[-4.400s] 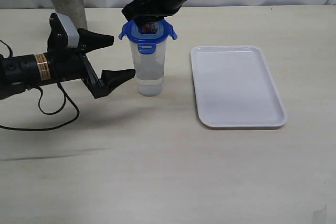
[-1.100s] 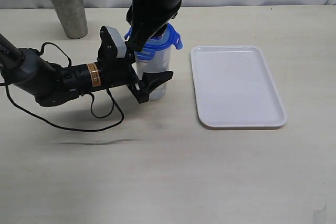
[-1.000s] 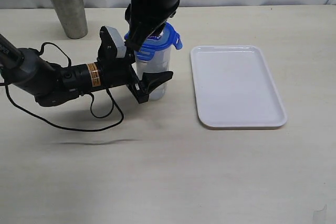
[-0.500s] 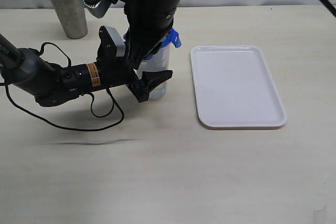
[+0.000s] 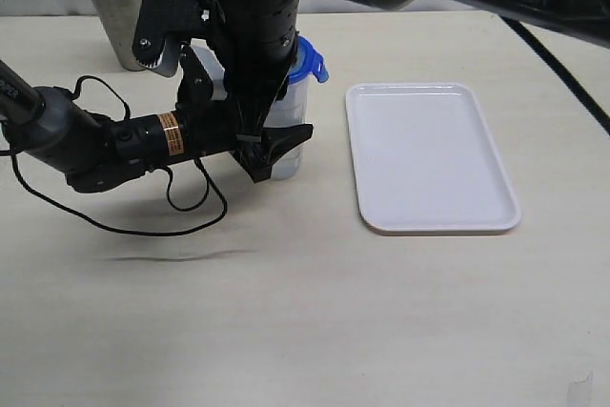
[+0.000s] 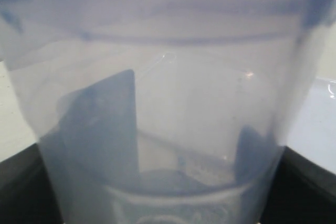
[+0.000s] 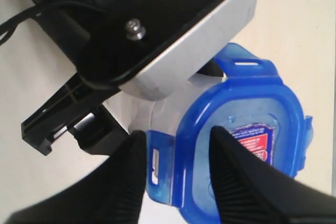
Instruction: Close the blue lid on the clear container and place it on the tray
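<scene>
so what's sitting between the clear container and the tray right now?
Nothing: only bare table lies between the clear container and the tray, as the exterior view shows.

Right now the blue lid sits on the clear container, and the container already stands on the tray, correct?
Not quite. The blue lid does sit on the clear container, but the container stands on the table, left of the tray and apart from it, not on it. The exterior view shows this.
</scene>
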